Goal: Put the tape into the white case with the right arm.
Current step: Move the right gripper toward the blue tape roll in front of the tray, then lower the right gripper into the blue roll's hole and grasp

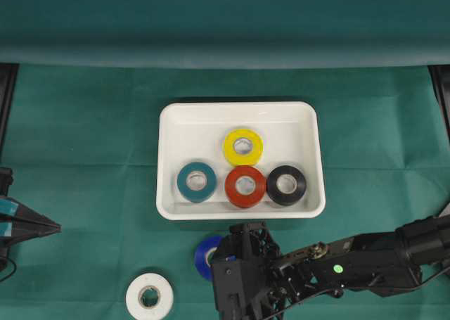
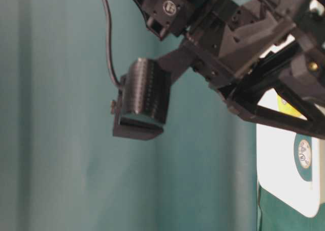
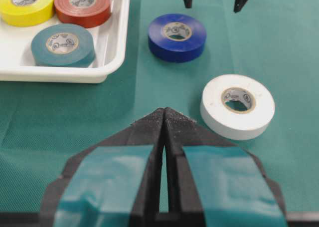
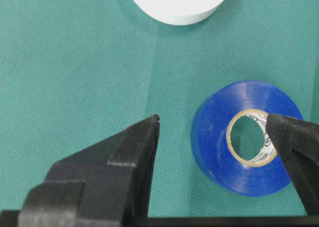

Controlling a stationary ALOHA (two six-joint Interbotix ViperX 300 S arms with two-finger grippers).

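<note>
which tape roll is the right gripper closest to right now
The blue roll. The open right gripper is right over it, one finger above its core. The white roll lies apart on the cloth; the other four sit in the case.

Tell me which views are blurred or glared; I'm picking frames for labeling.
Table-level view: the right arm fills it, soft and dim. Left wrist view: the left end effector is blurred, tapes sharp. Overhead view: crisp, slight gloss on the white case. Right wrist view: blue tape sharp.

Light was even and bright, shadows soft; the case [image 1: 169, 126] showed mild glare. The table-level view was blurred close up.
</note>
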